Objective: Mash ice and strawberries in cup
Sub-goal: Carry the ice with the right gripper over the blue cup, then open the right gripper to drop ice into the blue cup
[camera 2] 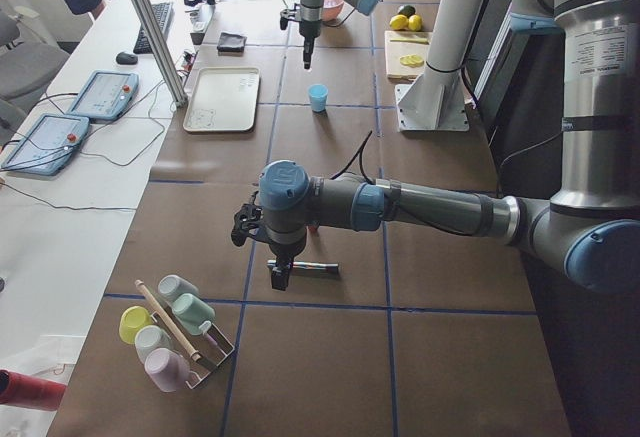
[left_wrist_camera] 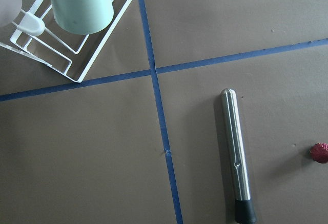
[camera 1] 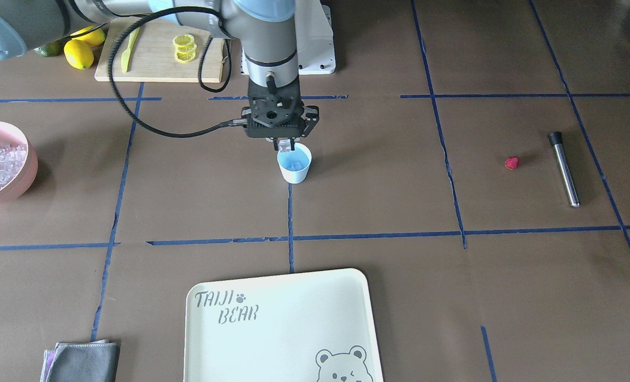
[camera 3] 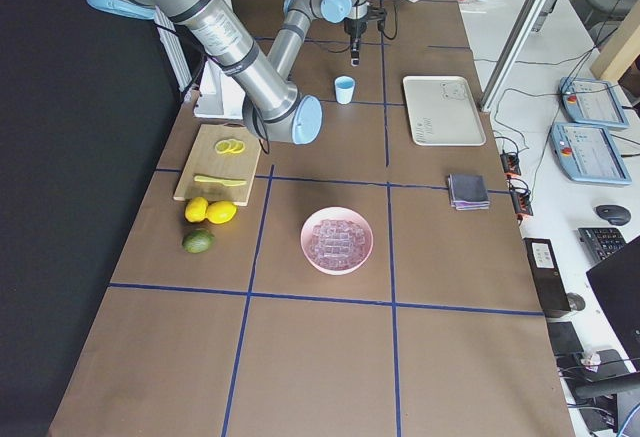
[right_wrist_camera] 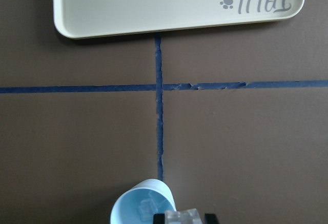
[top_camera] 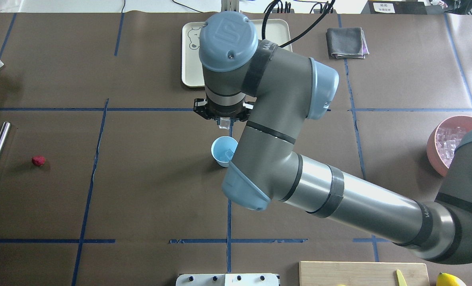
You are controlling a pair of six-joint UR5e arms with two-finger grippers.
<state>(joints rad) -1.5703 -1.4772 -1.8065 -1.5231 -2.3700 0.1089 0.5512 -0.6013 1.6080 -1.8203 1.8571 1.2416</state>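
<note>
The light-blue cup [camera 1: 294, 164] [top_camera: 223, 151] stands at mid table with an ice cube [camera 1: 296, 166] inside. My right gripper [camera 1: 285, 144] [top_camera: 224, 122] hangs just above the cup's rim, shut on another clear ice cube [right_wrist_camera: 182, 216]. The cup [right_wrist_camera: 144, 205] shows at the bottom of the right wrist view, just left of the held cube. The strawberry [camera 1: 512, 163] [top_camera: 38, 160] [left_wrist_camera: 320, 152] lies alone on the table far on the robot's left. My left gripper [camera 2: 278, 279] hovers over that area; whether it is open or shut I cannot tell.
A steel muddler [camera 1: 563, 168] [left_wrist_camera: 236, 157] lies beside the strawberry. A pink bowl [camera 1: 25, 178] [top_camera: 432, 153] full of ice sits on the robot's right. A cream tray [camera 1: 277, 329], a grey cloth [camera 1: 84, 362], a cutting board [camera 1: 155, 63] with lemons and a cup rack [left_wrist_camera: 61, 55] ring the table.
</note>
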